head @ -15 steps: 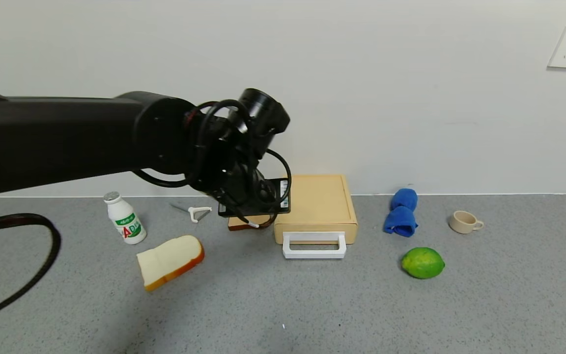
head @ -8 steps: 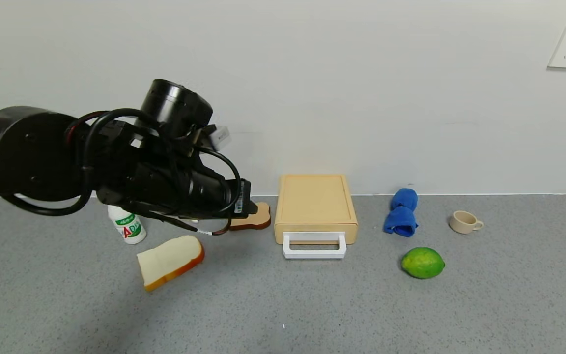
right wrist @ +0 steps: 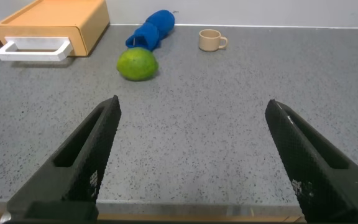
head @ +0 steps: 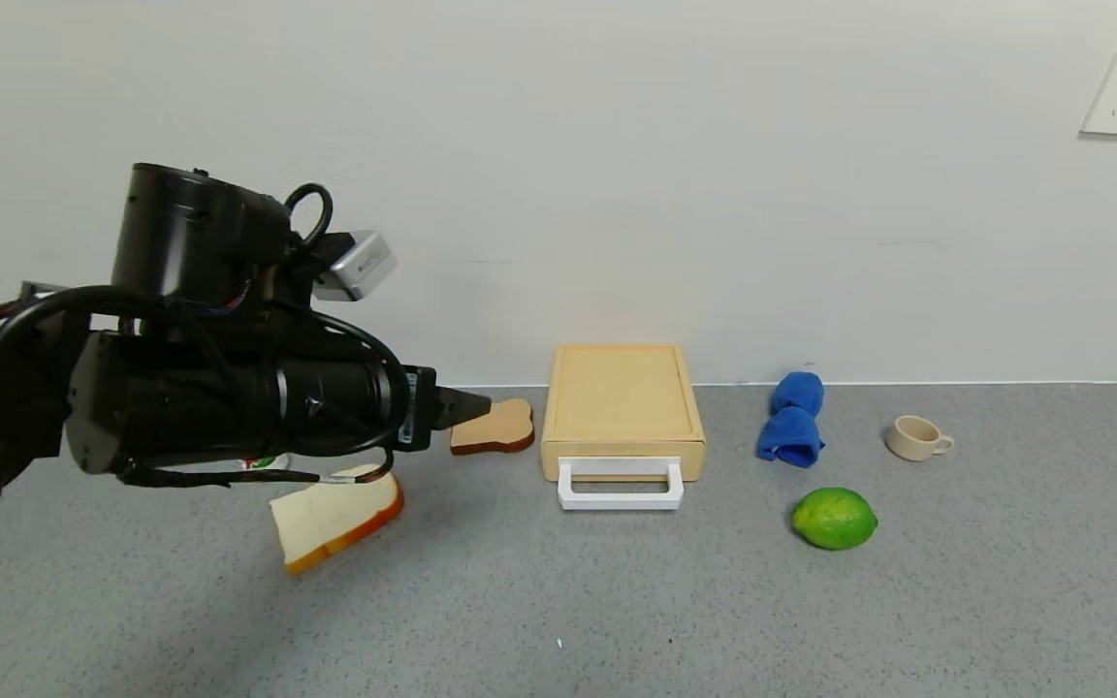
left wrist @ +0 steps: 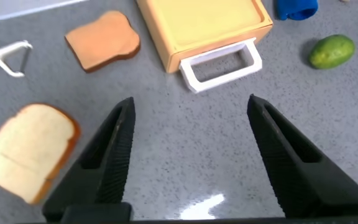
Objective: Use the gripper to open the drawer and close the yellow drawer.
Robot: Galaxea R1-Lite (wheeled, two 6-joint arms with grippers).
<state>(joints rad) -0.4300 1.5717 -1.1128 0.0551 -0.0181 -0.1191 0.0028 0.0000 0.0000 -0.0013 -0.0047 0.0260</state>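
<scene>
- Head view: the drawer sits on the grey speckled bench, against the white wall. Its tray is seen pushed fully in, the white loop handle jutting out from its front above the bench.
- Head view: the left tool is held in the air to the left of the drawer, well apart from the handle, tips pointed towards the brown toast slice. Nothing is gripped. Judged: the drawer is shut now; whether the open-and-close cycle is done or not yet begun cannot be told from these frames.
- Head view: a white-faced bread slice with an orange crust lies under the arm. A folded blue cloth, a rounded, dimpled green fruit and a small beige cup are seen right of the drawer.
- Left wrist view: the left tool's ribbed black fingers are spread wide apart, empty. The drawer body reads as smooth pale yellow plastic, flat and rectangular; the handle is a rigid white rectangular loop. A small white peeler lies near the toast.
- Right wrist view: the right tool is held low over bare bench, fingers wide apart, empty, idle, well apart from the drawer.
</scene>
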